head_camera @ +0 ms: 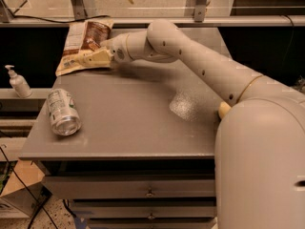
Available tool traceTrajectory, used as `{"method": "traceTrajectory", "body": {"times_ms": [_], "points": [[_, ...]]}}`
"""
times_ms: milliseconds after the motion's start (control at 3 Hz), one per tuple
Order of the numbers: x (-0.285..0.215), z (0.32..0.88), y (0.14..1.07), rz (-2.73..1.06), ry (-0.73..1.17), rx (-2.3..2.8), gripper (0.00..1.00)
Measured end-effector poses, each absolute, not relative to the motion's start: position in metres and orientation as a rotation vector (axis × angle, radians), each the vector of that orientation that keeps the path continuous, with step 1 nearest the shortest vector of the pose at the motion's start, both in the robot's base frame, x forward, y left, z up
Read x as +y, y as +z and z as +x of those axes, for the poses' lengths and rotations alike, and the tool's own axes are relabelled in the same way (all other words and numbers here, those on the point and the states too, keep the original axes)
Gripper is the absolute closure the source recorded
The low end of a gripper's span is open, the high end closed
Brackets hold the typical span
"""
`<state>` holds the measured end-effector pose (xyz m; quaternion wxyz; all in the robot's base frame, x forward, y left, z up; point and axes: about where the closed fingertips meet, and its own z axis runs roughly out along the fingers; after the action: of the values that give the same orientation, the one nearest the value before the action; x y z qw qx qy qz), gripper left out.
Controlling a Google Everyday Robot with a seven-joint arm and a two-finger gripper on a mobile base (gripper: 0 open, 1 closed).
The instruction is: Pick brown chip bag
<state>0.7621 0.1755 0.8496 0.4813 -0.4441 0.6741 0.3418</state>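
Observation:
The brown chip bag (85, 38) lies flat at the far left corner of the grey table (133, 128), with dark brown and cream panels. My gripper (90, 59) reaches in from the right and sits low over the bag's near edge, covering its lower part. I cannot tell whether it touches or holds the bag. The bag still rests on the table.
A silver-green drink can (62, 112) lies on its side near the table's front left. A yellow sponge (223, 109) peeks out behind my arm at the right edge. A soap bottle (18, 82) stands on a shelf to the left. A glass rail runs behind the table.

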Motion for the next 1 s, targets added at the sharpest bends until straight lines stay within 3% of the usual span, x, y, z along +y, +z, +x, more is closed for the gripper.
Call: {"method": "traceTrajectory", "body": {"times_ms": [667,1000], "points": [[0.172,0.760,0.860,-1.076,0.819,1.614,0.87],[0.159,0.753,0.888,-1.081,0.784,1.558,1.00]]}}
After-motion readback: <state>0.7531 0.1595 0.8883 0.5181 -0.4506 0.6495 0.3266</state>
